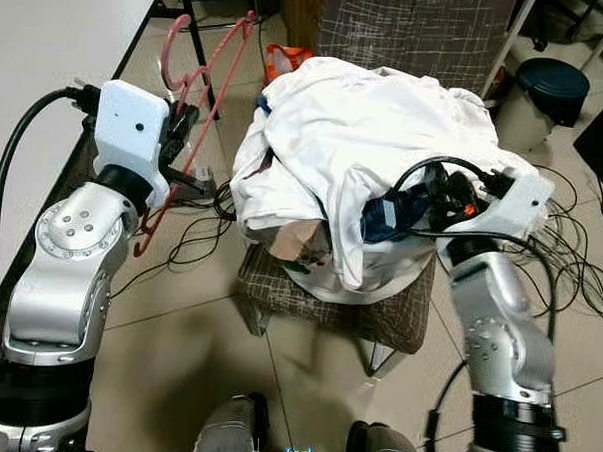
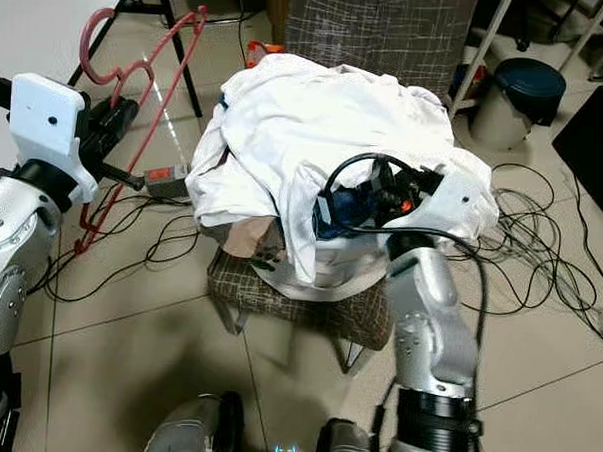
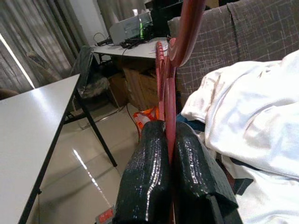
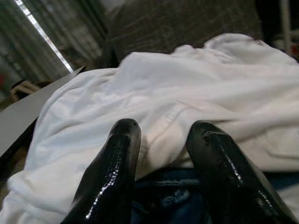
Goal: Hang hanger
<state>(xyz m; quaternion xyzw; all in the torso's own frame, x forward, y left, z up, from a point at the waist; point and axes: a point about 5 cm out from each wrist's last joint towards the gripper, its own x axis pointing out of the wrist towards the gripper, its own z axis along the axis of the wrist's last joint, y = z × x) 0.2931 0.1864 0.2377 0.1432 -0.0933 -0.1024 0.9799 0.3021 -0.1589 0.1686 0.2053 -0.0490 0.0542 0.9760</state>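
Hanger (image 1: 202, 87), red and thin-framed, stands nearly upright in the left end effector (image 3: 170, 154), raised above the tiled floor (image 1: 176, 341) between the white surface (image 1: 48, 65) on the robot's left and the stool (image 1: 328, 302) ahead. The left wrist view shows the two black fingers (image 3: 145, 182) pressed tight against the hanger's red bar, with its hook curving up past them. Its lower corner hangs low beside the robot's left forearm, near a tangle of black cables (image 1: 196, 231) on the floor.

A heap of white laundry (image 1: 366, 129) covers the stool (a dark blue garment (image 1: 387, 215) peeks out from under the white folds on the side facing the robot). The right end effector (image 4: 161, 140) reaches into this heap from the robot's right; its fingers (image 4: 119, 163) stand apart with a clear gap between them, resting against or just above the cloth, though the view is too close to say whether they touch it. They hold nothing.

Behind the stool stands a grey chequered sofa (image 1: 410, 31). A dark round bin (image 1: 543, 91) sits on the floor to the right, with more loose cables (image 1: 580, 258) spread near it. An orange item (image 1: 287, 57) lies on the floor behind the laundry.
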